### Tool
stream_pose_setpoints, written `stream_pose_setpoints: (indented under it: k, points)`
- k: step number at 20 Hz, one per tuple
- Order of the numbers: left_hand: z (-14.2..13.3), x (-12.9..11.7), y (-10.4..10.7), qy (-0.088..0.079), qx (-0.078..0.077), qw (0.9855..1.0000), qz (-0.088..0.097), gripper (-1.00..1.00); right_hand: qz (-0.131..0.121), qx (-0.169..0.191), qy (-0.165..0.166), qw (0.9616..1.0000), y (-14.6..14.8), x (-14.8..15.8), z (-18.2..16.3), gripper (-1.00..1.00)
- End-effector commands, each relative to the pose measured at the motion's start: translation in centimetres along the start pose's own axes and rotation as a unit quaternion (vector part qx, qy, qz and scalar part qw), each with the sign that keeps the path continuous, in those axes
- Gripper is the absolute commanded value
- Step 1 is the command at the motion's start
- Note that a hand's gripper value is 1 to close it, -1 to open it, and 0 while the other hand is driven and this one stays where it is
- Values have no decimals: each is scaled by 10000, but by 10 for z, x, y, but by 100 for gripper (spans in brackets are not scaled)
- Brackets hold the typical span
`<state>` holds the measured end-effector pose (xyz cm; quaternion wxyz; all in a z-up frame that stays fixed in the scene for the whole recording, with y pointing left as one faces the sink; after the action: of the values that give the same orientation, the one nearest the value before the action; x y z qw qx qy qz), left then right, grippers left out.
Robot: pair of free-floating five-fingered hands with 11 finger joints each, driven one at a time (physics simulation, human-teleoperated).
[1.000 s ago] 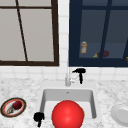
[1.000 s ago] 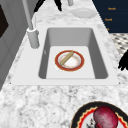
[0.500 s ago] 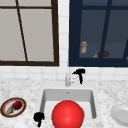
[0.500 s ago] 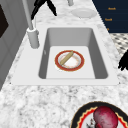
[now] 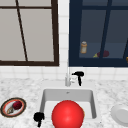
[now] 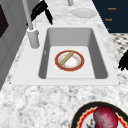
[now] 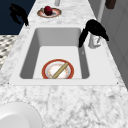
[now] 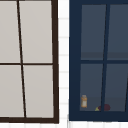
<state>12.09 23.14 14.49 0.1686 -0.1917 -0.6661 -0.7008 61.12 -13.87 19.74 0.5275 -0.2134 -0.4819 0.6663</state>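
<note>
Right hand hovers just beside the tap, at its 3 o'clock, fingers hanging down and relaxed, gripping nothing (right side view: fingers over the sink's back rim). Left hand floats at the sink's 8 o'clock corner; its fingers cannot be made out. A red-rimmed bowl holding a stick lies on the basin floor. A plate sits at 9 o'clock.

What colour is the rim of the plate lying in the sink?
Red-orange, around a white centre: the round rimmed plate lying in the sink basin. Clearest in the left side view.
</note>
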Motion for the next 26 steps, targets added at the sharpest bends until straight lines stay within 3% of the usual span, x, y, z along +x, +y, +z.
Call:
stream_pose_setpoints:
  k: [1,2,6,13,15,16,17,18,26]
  points:
    - [0,0,0,0,0,10000,0,0,-95,207,5,9997,-2,-2,-15,100]
    - [0,0,0,0,0,10000,0,0,-15,187,0,9998,-5,-2,-19,100]
    - [0,0,0,0,0,10000,0,0,-117,115,-23,9999,-7,-8,-21,100]
    - [0,0,0,0,0,10000,0,0,-324,-20,-429,9986,-6,-23,-23,100]
    - [0,0,0,0,0,10000,0,0,-298,-161,-304,9990,-5,-15,-20,100]
    - [0,0,0,0,0,10000,0,0,-155,-108,-287,9994,-4,-8,-26,100]
    - [0,0,0,0,0,10000,0,0,-201,-168,-179,9995,-8,-12,-21,100]
    - [0,0,0,0,0,10000,0,0,-87,-126,-85,9998,-21,2,-34,100]
    - [0,0,0,0,0,10000,0,0,-388,472,352,9975,-45,14,-43,100]
